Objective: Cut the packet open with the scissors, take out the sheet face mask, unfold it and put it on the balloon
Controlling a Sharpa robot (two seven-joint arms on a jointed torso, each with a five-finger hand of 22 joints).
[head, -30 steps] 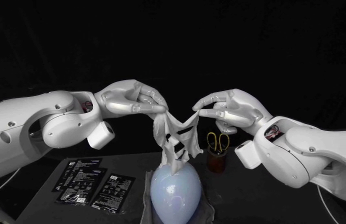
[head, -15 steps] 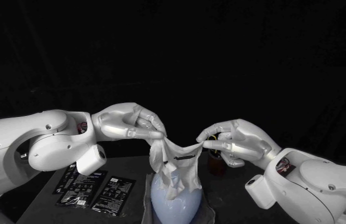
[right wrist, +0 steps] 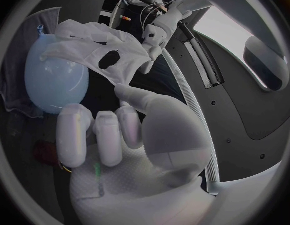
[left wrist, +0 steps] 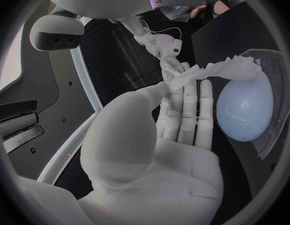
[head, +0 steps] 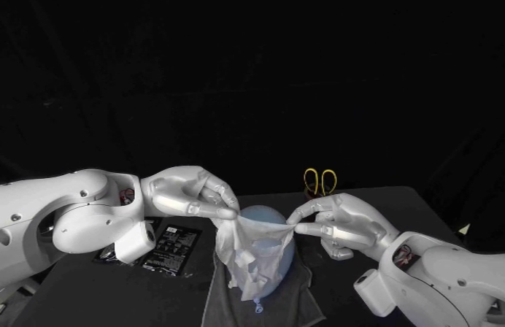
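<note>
Against the pale-blue oval balloon, the limp white sheet face mask, pinched by my left hand and right hand, now drapes lower, nearly placed.

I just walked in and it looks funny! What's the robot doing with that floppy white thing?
The robot is putting a sheet face mask on a pale blue balloon. Its left hand and right hand each pinch the mask's top edge, holding it stretched over the balloon, which lies on a grey cloth. The mask hangs crumpled, not smoothed on yet. Yellow-handled scissors sit behind the right hand, and black packets lie on the table.
</note>
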